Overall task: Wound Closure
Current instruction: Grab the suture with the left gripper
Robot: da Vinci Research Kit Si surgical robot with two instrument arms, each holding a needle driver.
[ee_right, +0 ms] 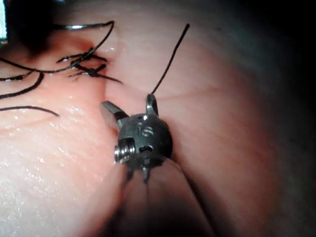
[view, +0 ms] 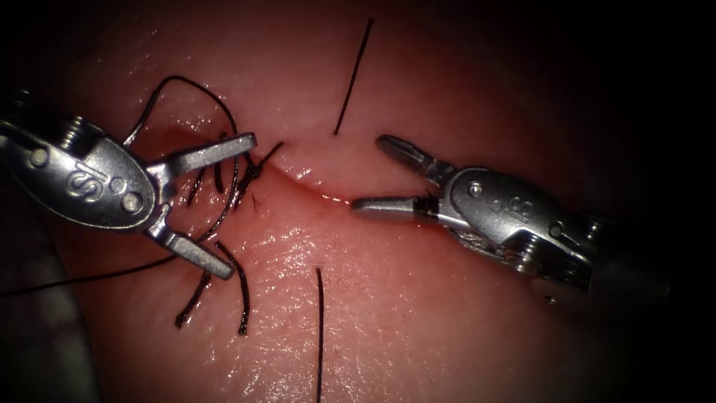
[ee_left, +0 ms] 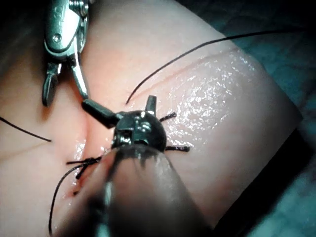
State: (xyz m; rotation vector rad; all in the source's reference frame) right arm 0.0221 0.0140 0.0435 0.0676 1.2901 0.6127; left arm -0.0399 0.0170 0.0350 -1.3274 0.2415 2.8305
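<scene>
The tissue (view: pixel 418 313) has a cut (view: pixel 321 190) running across its middle. A knotted stitch (view: pixel 252 173) with short dark tails sits at the cut's left end, also seen in the right wrist view (ee_right: pixel 89 71). Loops of thread (view: pixel 195 88) lie around it on the left side. My left tool (view: pixel 237 205) hovers over those loops with its jaws wide open and holds nothing; its own view shows it too (ee_left: pixel 123 104). My right tool (view: pixel 369 173) is at the cut's right end, open and empty, and appears up close (ee_right: pixel 131 106).
Two ends of one thread passed under the cut stick out of the tissue, one above the cut (view: pixel 354 75) and one below it (view: pixel 319 336). A thread strand (view: pixel 82 280) trails off to the left edge. Red fluid (view: pixel 335 198) lines the cut. The right tool (ee_left: pixel 65 91) appears in the left wrist view.
</scene>
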